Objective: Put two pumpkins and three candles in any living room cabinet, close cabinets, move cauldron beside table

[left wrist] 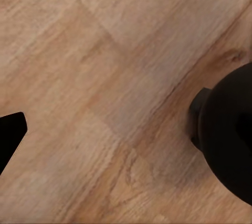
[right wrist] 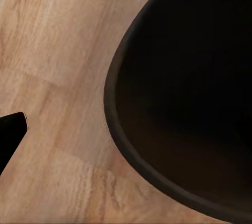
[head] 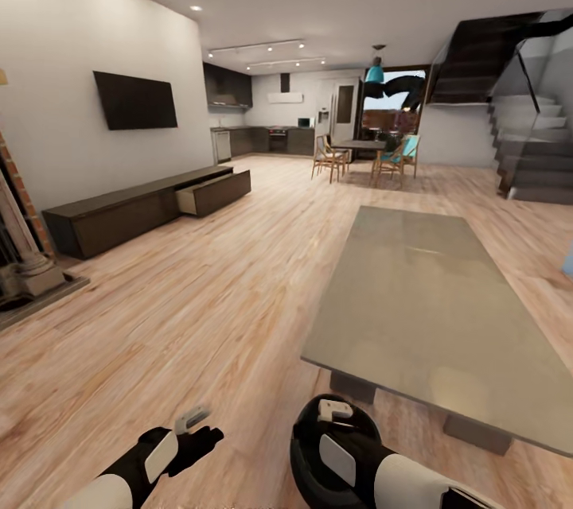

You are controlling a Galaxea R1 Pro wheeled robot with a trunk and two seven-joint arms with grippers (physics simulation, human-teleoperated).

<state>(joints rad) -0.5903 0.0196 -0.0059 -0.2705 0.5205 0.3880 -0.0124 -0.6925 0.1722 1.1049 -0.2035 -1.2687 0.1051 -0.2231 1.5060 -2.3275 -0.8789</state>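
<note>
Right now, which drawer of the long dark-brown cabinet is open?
The drawer at the far end of the long, low dark-brown wooden cabinet, nearest the kitchen. It juts out over the floor; the other fronts sit flush.

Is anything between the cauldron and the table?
Nothing visible. The cauldron sits under the right hand by the table's near corner, with bare floor around it.
</note>
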